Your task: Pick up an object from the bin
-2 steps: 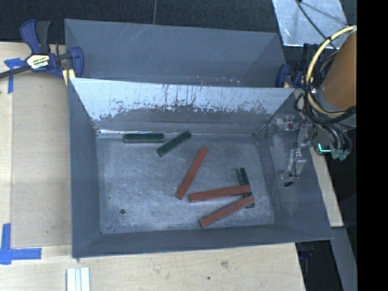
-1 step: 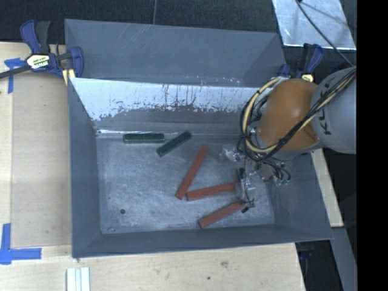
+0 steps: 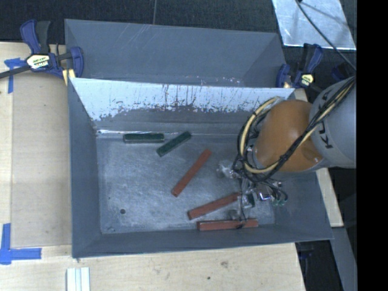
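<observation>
Grey bin floor [image 3: 133, 187]: fingers [image 3: 245, 208], grip unclear, at two red-brown bars [image 3: 209, 209]; green bars [image 3: 143, 137] well apart.

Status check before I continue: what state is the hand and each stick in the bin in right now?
hand: low at front right, over the right ends of two brown sticks.
slanted brown stick: flat, right end under the hand.
front brown stick: flat, right end by the hand.
middle brown stick: flat, diagonal, lying alone.
back green stick: flat, untouched.
angled green stick: flat, close beside the other green one.
</observation>
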Action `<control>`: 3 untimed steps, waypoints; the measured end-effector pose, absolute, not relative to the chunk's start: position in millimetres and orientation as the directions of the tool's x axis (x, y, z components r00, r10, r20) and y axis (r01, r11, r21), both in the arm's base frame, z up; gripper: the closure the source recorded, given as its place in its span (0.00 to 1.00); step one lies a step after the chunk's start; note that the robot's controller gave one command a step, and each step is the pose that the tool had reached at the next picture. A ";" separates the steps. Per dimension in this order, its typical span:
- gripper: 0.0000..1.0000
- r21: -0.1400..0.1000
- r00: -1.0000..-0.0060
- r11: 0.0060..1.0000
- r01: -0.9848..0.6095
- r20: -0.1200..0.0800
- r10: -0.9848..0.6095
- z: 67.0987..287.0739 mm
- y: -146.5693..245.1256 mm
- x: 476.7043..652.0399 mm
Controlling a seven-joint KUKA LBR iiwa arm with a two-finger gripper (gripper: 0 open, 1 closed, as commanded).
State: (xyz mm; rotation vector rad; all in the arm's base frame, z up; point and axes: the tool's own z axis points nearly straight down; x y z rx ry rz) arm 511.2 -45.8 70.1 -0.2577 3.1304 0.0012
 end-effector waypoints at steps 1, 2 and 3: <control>1.00 -0.001 -0.986 0.986 -0.166 -0.004 -0.166 70.3 -46.2 512.9; 1.00 -0.004 -0.951 0.951 -0.309 -0.007 -0.309 175.8 -66.3 485.5; 1.00 -0.005 -0.950 0.950 -0.313 -0.009 -0.314 231.3 -77.4 494.8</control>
